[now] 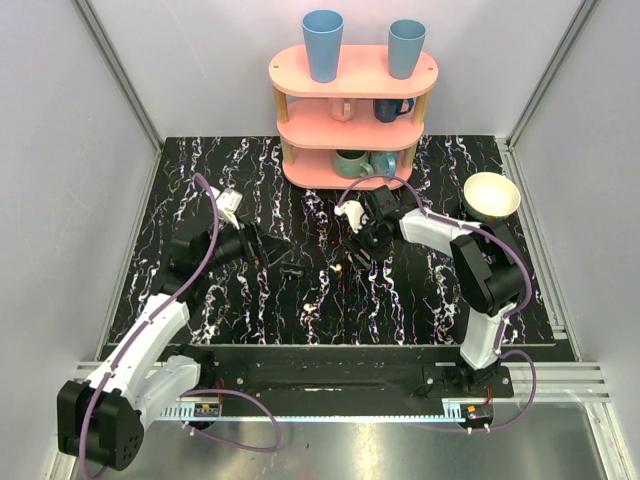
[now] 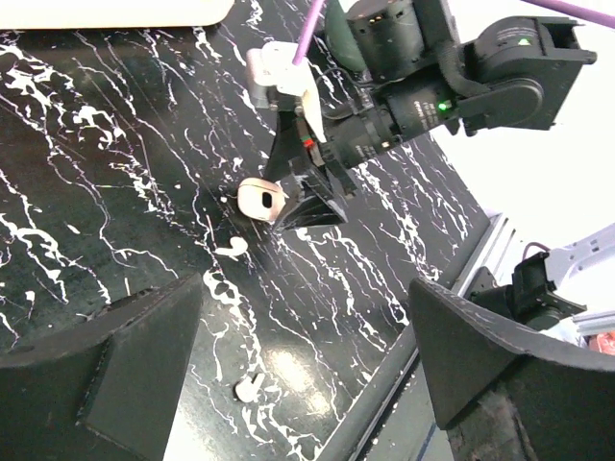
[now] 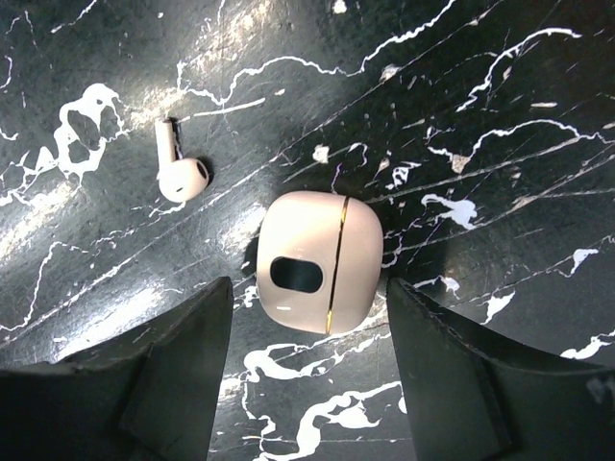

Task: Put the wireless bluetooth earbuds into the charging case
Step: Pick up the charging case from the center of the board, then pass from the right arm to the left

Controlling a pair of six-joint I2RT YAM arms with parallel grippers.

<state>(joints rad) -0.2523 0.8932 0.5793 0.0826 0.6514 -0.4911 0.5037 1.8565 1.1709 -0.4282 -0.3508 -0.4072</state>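
Note:
The charging case (image 3: 317, 261) lies shut on the black marbled table, cream with a gold seam and a dark oval window. My right gripper (image 3: 307, 336) is open above it, one finger on each side and not touching it. One of the wireless bluetooth earbuds (image 3: 180, 173) lies just left of the case. In the left wrist view the case (image 2: 259, 199) sits at the right gripper's fingertips (image 2: 309, 202), with that earbud (image 2: 231, 248) beside it and a second earbud (image 2: 250, 387) nearer. My left gripper (image 2: 307, 375) is open and holds nothing, with that second earbud on the table below, between its fingers. From above, the left gripper (image 1: 292, 267) and the right gripper (image 1: 358, 243) are close together mid-table.
A pink three-tier shelf (image 1: 352, 110) with blue cups and mugs stands at the back. A cream bowl (image 1: 491, 195) sits at the back right. The table's metal edge rail (image 2: 452, 288) runs close to the left gripper's right finger. Grey walls enclose both sides.

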